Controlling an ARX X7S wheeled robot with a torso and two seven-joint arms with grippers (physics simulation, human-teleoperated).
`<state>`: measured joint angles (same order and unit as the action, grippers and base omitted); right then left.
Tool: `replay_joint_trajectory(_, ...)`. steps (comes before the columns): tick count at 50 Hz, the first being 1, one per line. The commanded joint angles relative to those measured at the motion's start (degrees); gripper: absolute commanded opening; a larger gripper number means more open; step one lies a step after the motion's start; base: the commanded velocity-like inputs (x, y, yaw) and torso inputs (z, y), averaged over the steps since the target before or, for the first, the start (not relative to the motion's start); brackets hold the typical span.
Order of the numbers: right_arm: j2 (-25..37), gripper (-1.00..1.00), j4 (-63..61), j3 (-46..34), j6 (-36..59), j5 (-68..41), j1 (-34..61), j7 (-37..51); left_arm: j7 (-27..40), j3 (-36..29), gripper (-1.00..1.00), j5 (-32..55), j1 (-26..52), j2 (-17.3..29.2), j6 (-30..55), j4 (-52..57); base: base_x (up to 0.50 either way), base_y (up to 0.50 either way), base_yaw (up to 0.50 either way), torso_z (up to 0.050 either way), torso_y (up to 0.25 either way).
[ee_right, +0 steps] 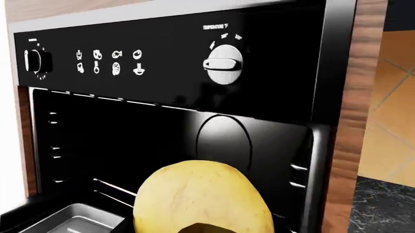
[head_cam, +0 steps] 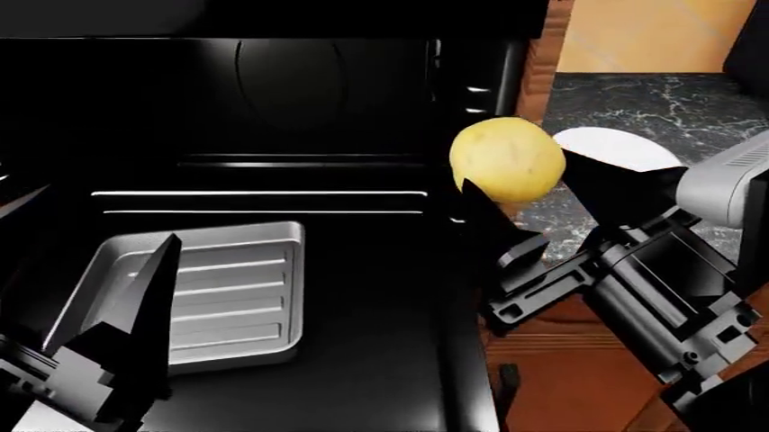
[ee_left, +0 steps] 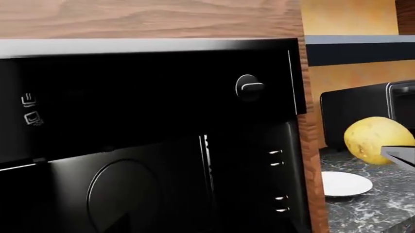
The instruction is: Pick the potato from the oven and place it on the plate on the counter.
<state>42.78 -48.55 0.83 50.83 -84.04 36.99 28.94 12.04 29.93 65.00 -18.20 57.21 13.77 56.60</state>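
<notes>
My right gripper (head_cam: 520,171) is shut on the potato (head_cam: 507,159), a yellow-tan oval held in the air by the oven's right front edge. The potato (ee_right: 201,196) fills the lower middle of the right wrist view and also shows as the potato (ee_left: 374,141) over the counter (ee_left: 376,208). The white plate (head_cam: 607,147) lies on the marble counter (head_cam: 655,99) just behind the potato; the plate (ee_left: 345,183) is bare. The black oven (head_cam: 301,99) stands open with its grey ribbed tray (head_cam: 229,297) inside. My left gripper (head_cam: 96,247) hangs open over the tray's near left part, holding nothing.
The oven's control panel carries a black knob (ee_left: 248,87) and a white knob (ee_right: 224,63). A small dark toaster oven (ee_left: 363,107) stands on the counter behind the plate. A wooden cabinet side (head_cam: 529,72) separates oven and counter. The lowered oven door (head_cam: 384,360) lies below both arms.
</notes>
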Motion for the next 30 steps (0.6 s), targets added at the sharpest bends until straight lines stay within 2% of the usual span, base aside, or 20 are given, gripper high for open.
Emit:
replay_joint_trajectory(1, -0.1, -1.0, -0.3, 0.2, 0.0, 1.8, -0.4, -1.2, -0.1, -0.1, 1.0, -0.3, -0.1, 0.0, -0.2, 0.0, -0.04, -0.41, 0.0, 0.0, 0.0)
replay_joint_trajectory(30, -0.3, -1.0, 0.0, -0.6, -0.5, 2.8, -0.5, -1.7, 0.7, 0.1, 1.0, 0.5, 0.0, 0.8, -0.3, 0.4, -0.05, -0.41, 0.0, 0.0, 0.0)
